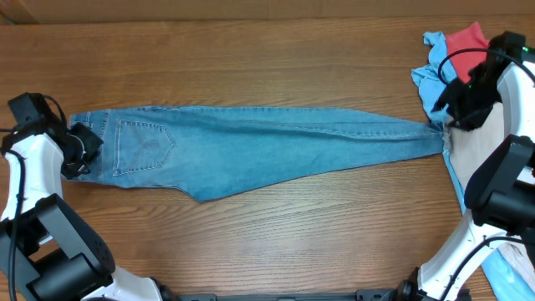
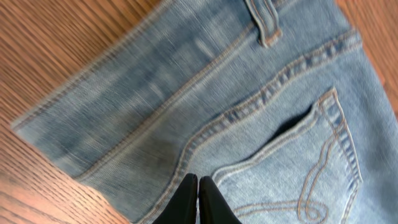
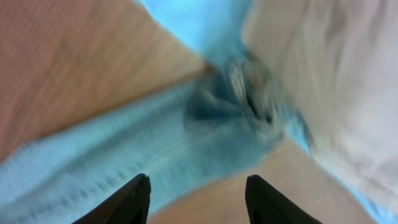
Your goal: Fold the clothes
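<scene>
The light blue denim jeans (image 1: 251, 146) lie flat across the table, waist at the left and frayed hems (image 1: 433, 138) at the right. My left gripper (image 1: 84, 146) is at the waistband. In the left wrist view its jaws (image 2: 198, 182) are shut, tips together over the denim beside a stitched back pocket (image 2: 298, 168), with no fabric seen between them. My right gripper (image 1: 449, 117) hovers at the hem end. In the blurred right wrist view its jaws (image 3: 198, 185) are open and empty above the jeans leg (image 3: 124, 155).
A pile of other garments lies at the right edge: a light blue one (image 1: 430, 75), a red one (image 1: 466, 40) and a beige one (image 1: 481, 155), which also shows in the right wrist view (image 3: 323, 74). Bare wood (image 1: 276, 242) lies in front of the jeans.
</scene>
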Robot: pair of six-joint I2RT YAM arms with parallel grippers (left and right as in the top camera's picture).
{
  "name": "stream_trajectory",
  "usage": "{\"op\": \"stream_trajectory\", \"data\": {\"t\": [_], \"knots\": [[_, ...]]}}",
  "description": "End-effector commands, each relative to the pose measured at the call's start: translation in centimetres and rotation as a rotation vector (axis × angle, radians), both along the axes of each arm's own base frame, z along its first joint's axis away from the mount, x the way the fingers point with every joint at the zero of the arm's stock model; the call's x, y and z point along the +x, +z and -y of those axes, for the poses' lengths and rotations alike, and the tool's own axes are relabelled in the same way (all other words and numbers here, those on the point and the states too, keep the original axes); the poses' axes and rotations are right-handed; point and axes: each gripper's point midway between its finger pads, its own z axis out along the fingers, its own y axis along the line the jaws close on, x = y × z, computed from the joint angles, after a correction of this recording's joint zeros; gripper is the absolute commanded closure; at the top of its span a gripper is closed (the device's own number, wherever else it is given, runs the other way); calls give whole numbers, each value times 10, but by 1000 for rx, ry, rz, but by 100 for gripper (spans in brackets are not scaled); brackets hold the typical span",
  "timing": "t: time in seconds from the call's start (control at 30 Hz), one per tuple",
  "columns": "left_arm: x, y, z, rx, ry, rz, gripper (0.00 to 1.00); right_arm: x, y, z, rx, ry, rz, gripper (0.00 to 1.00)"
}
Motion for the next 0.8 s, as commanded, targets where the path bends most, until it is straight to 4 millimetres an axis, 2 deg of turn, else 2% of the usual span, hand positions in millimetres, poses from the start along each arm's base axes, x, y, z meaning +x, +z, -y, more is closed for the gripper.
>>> {"op": "stream_trajectory", "data": {"t": [0.0,0.07,0.1,0.37,0.47,0.57,0.7,0.77], "knots": [[9,3,12,7,-82,3,93,-17,10,-25,72,111,-30,49],[10,3,15,7,-89,3,93,-26,5,-40,92,194,-64,50],[11,3,16,7,-93,3,93,-31,-3,-54,102,253,-86,52],[11,3,18,6,-98,2,91,-42,-48,-118,110,478,-113,56],[10,3,19,4,-98,-2,90,-47,-57,-142,107,551,-120,56],[10,3,19,3,-98,-3,90,-43,-63,-162,88,606,-95,55],[9,2,19,1,-98,-8,90,-23,-69,-163,-32,584,-46,55],[8,2,20,-2,-98,-13,90,-1,-71,-154,-136,516,11,54]]}}
